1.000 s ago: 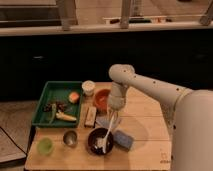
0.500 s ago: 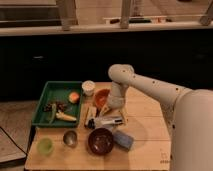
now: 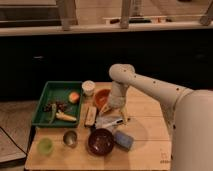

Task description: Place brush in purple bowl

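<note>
The brush (image 3: 109, 121) lies nearly flat on a grey cloth, its pale handle pointing right, just behind the rim of the purple bowl (image 3: 101, 142). It sits between that bowl and the orange bowl (image 3: 102, 98). My gripper (image 3: 120, 114) hangs from the white arm, right above the handle's right end. Its fingers are open, and I see nothing held between them. The purple bowl looks empty.
A blue sponge (image 3: 123, 140) lies right of the purple bowl and a tan block (image 3: 90, 115) to its upper left. A metal cup (image 3: 70, 138) and a green cup (image 3: 45, 146) stand front left. A green tray (image 3: 44, 105) with food and a white cup (image 3: 88, 88) are behind.
A second ago the pale brush stood steeply over the purple bowl under the gripper. It now lies flat behind the bowl, and the gripper has stayed in place.
</note>
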Controlling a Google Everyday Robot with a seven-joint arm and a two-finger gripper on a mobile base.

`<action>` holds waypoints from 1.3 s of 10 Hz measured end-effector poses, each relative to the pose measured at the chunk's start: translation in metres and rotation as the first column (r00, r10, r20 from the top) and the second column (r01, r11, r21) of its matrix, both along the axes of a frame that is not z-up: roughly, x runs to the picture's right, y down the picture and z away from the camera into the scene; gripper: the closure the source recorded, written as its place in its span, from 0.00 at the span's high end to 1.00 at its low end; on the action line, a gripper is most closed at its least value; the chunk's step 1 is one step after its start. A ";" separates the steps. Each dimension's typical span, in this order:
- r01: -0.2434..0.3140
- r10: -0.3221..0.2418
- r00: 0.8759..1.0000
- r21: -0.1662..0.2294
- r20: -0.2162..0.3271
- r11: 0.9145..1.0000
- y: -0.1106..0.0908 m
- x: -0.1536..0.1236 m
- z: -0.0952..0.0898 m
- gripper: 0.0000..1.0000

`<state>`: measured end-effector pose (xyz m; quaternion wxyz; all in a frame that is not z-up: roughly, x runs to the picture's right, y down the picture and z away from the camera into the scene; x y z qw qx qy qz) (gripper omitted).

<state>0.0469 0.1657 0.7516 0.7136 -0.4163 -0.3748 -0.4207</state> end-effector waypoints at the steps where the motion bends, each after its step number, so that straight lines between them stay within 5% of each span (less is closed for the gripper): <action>1: 0.001 -0.001 1.000 -0.001 0.001 1.000 0.000 0.001 0.001 0.80; 13: 0.017 -0.017 1.000 -0.010 0.013 1.000 -0.001 0.000 0.005 0.80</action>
